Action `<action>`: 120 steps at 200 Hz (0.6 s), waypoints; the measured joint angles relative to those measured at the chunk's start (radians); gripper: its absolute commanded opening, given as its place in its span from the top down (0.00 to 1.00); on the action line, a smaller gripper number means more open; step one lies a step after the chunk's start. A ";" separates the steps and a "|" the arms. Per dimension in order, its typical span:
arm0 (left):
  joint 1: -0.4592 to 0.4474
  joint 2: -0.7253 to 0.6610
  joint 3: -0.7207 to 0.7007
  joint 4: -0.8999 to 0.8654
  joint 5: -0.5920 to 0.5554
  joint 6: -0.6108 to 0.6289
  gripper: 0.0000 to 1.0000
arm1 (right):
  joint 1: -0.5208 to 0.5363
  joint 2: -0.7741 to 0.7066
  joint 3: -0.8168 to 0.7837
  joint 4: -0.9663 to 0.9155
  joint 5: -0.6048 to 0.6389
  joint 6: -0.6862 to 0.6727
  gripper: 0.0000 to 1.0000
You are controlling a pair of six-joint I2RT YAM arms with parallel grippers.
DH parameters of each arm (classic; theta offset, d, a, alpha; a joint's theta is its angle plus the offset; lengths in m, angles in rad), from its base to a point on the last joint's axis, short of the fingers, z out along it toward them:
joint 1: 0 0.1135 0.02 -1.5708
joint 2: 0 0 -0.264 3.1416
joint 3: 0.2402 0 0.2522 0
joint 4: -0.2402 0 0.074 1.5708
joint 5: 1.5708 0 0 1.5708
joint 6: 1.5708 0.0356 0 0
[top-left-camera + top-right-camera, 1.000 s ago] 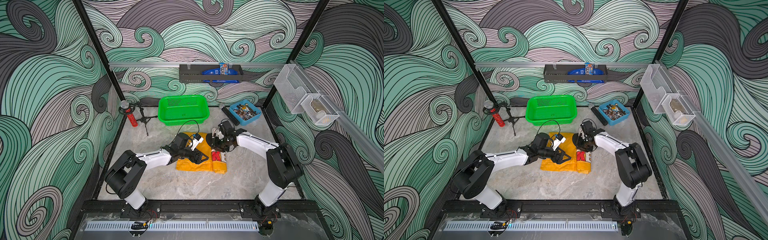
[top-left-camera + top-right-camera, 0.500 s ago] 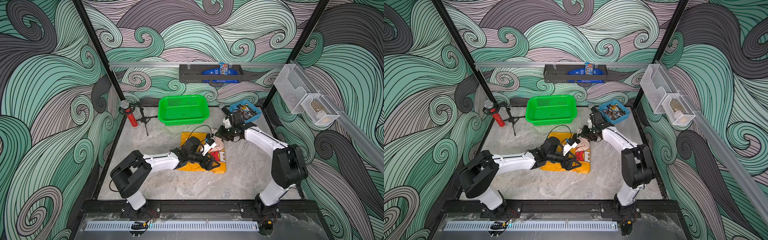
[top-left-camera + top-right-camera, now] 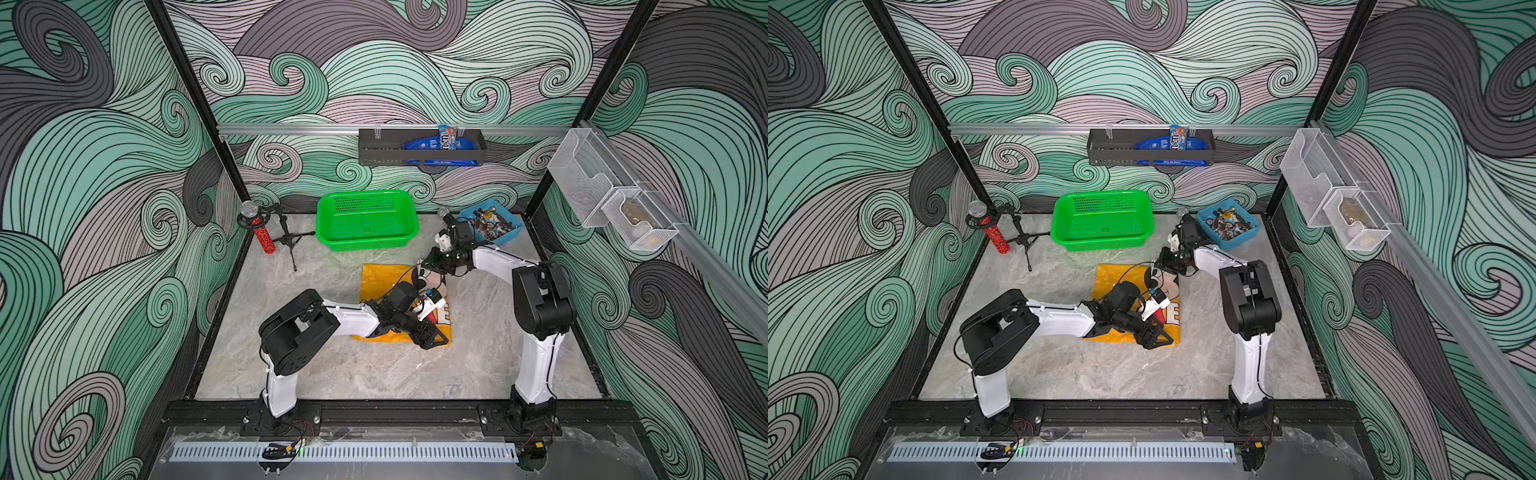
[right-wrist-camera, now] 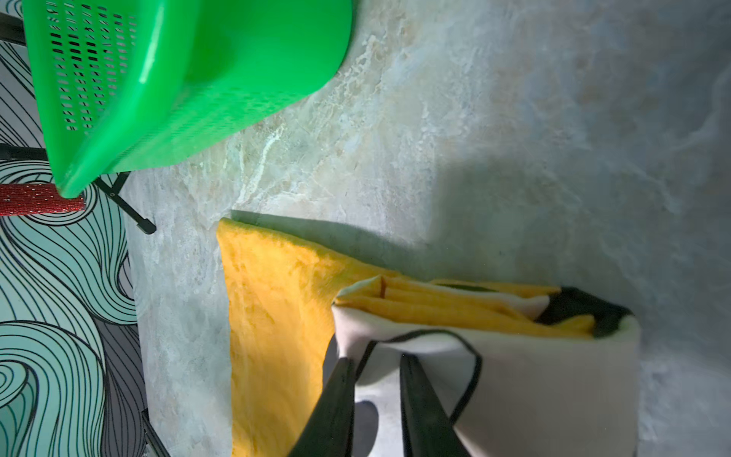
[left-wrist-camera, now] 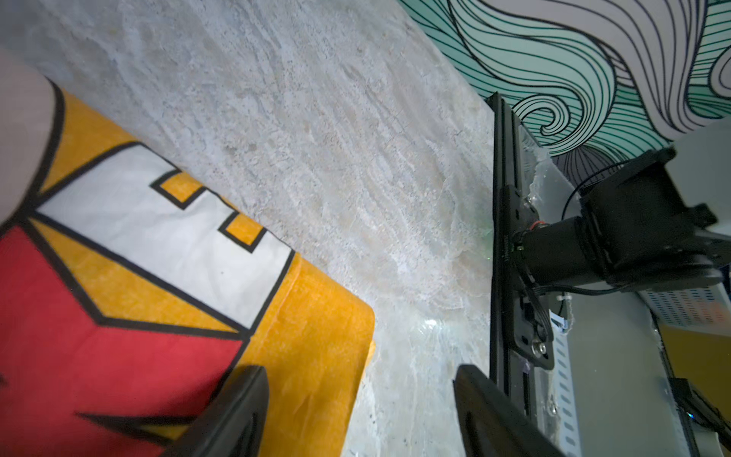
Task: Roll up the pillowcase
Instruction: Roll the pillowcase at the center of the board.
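I see the pillowcase lying folded mid-table, yellow side up at the far left, with the beige print and red-white lettering toward the right. The left gripper sits low at its near right corner with jaws wide apart, one finger over cloth, the other over bare marble, holding nothing. The right gripper is at the far right edge, where the layers stack. Its jaws are narrow with the beige fold edge between the tips; I can't tell if it's clamped. The green basket is beyond it, apart.
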 measured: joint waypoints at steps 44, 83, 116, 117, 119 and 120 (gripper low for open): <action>0.000 0.000 -0.022 -0.001 -0.011 0.025 0.23 | -0.004 0.069 0.000 0.031 0.028 -0.026 0.79; 0.002 0.002 -0.023 -0.007 -0.013 0.039 0.23 | -0.008 0.064 -0.001 0.035 0.032 -0.053 0.74; 0.010 -0.006 0.016 -0.079 -0.006 0.043 0.22 | -0.035 -0.041 -0.036 0.034 0.035 -0.071 0.60; 0.010 -0.008 0.019 -0.083 -0.005 0.043 0.22 | -0.036 -0.045 -0.038 0.034 0.035 -0.070 0.60; 0.011 -0.010 0.023 -0.089 -0.005 0.044 0.22 | -0.039 -0.061 -0.044 0.034 0.036 -0.068 0.59; 0.011 -0.010 0.025 -0.091 -0.005 0.043 0.22 | -0.040 -0.066 -0.047 0.034 0.035 -0.068 0.59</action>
